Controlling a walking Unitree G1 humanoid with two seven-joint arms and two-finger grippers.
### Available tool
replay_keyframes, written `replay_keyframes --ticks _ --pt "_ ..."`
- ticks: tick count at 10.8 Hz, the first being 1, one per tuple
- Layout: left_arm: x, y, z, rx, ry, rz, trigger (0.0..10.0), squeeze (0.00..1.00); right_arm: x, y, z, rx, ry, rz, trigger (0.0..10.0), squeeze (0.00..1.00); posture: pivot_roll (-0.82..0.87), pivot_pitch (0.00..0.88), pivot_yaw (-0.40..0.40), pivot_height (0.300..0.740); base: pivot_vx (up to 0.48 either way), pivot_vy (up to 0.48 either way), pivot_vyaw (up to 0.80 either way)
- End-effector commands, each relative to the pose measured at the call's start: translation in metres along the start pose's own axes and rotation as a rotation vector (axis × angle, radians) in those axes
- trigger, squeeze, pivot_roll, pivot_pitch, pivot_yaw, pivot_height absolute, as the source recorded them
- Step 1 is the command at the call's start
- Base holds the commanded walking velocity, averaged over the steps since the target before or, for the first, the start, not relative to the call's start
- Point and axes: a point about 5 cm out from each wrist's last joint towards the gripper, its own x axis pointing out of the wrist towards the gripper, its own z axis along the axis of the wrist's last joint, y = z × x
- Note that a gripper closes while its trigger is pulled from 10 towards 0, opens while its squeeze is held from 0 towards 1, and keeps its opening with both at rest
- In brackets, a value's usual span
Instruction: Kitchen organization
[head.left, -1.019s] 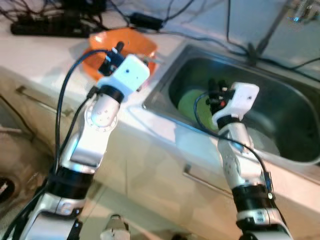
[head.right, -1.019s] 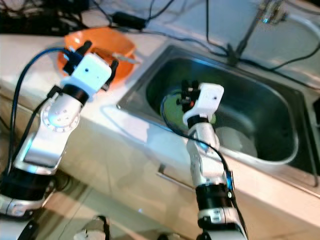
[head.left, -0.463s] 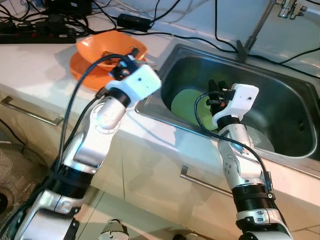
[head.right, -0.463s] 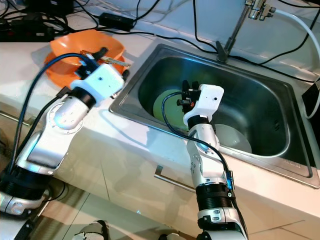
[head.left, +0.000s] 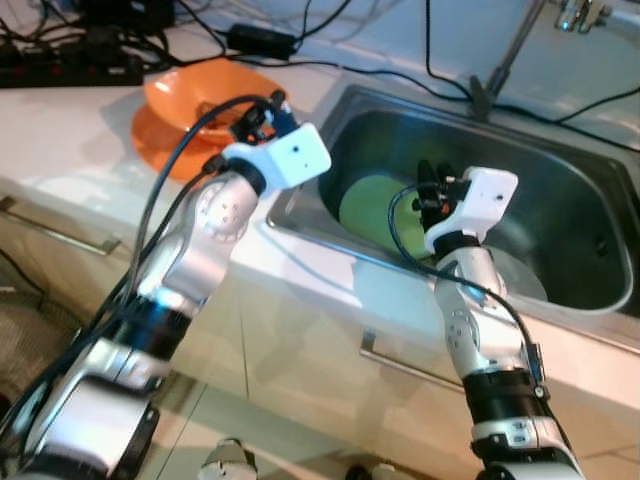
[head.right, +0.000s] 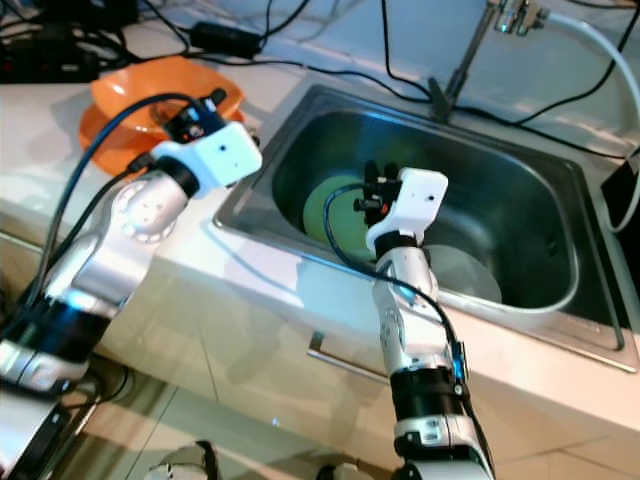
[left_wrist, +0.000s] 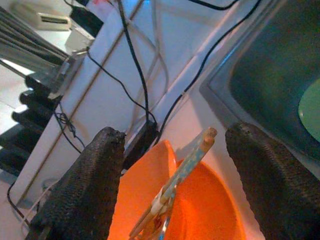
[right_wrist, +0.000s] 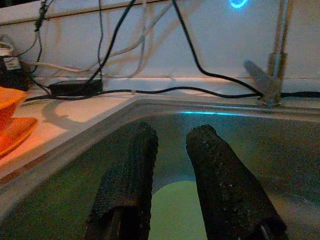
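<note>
**Left gripper spread over the orange bowl, right gripper waiting in the sink**

While the left gripper (left_wrist: 170, 165) is hovering with fingers spread wide over the orange bowl (left_wrist: 200, 210), the utensil (left_wrist: 177, 175) is leaning inside it. A careless closing could probably knock that utensil out or tip the bowl toward the sink (head.right: 560, 300). The right gripper (right_wrist: 172, 170), fingers slightly parted and holding nothing, is hanging above the green plate (head.left: 375, 205). Cables (head.right: 330, 70) are crowding the table (head.left: 80, 150) behind, leaving scant room.

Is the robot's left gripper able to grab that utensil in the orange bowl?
Probably yes. The left gripper is open, with a finger on each side of the utensil that leans out of the orange bowl. Nothing lies between them.
</note>
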Motion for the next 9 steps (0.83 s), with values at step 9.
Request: replay_keyframes --ticks 9 --pt "0.025 -0.006 0.007 0.057 0.015 -0.039 10.0 0.00 -0.001 -0.005 0.000 0.010 0.002 -0.026 10.0 0.00 0.08 0.065 -0.107 0.740 0.000 0.000 0.00"
